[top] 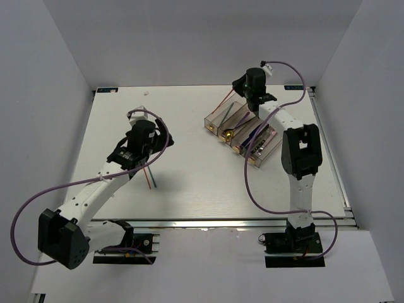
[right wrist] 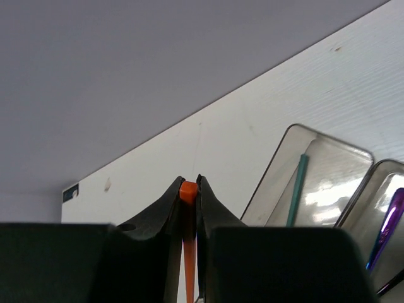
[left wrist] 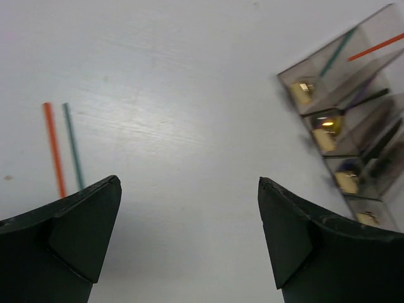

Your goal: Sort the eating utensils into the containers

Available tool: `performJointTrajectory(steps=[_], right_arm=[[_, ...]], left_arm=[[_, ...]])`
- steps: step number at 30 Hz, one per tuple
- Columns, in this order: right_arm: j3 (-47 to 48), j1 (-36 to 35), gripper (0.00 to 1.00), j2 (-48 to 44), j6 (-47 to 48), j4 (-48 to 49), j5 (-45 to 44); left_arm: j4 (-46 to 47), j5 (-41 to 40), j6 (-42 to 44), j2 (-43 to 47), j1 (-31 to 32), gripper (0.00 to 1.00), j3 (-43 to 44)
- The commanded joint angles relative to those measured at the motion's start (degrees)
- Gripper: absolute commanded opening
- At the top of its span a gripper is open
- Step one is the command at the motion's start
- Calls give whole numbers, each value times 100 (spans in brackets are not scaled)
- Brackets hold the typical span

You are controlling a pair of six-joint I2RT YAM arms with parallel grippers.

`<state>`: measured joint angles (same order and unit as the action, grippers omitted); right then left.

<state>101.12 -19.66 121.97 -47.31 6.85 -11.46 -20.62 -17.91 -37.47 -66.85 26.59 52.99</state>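
Note:
My right gripper [right wrist: 189, 183] is shut on the top end of an orange chopstick [right wrist: 188, 190]. It hangs above the far end of the four joined smoky-grey containers [top: 243, 134], and the stick [top: 224, 102] slants down toward the leftmost bin [right wrist: 328, 170]. That bin holds a green chopstick [right wrist: 297, 189]; the bin beside it holds a purple utensil [right wrist: 386, 224]. My left gripper [left wrist: 189, 186] is open and empty, above the table. A second orange chopstick [left wrist: 53, 148] and a green chopstick [left wrist: 72, 145] lie side by side on the table left of it, also seen in the top view [top: 149, 177].
The bins show at the right of the left wrist view [left wrist: 344, 120], with dark utensils in the nearer ones. White walls enclose the table on three sides. The table's metal front rail [top: 214, 222] runs along the near edge.

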Motion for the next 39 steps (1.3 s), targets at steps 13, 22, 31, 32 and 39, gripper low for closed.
performJointTrajectory(steps=[13, 22, 31, 32, 39], right_arm=[[-84, 182, 21, 397, 371, 554, 91], [460, 164, 89, 134, 837, -86, 66], [-686, 6, 89, -1614, 1654, -1256, 934], [-943, -20, 89, -1963, 1690, -1187, 1040], [-2676, -292, 89, -3003, 1743, -439, 1594]], left_arm=[[-1647, -2076, -120, -29, -13, 98, 159], [-1304, -1927, -576, -188, -241, 98, -315], [-689, -995, -753, -1180, -822, 74, -562], [-645, -978, -735, -1364, -831, 68, -527], [-364, -855, -683, -1735, -1181, 47, -667]])
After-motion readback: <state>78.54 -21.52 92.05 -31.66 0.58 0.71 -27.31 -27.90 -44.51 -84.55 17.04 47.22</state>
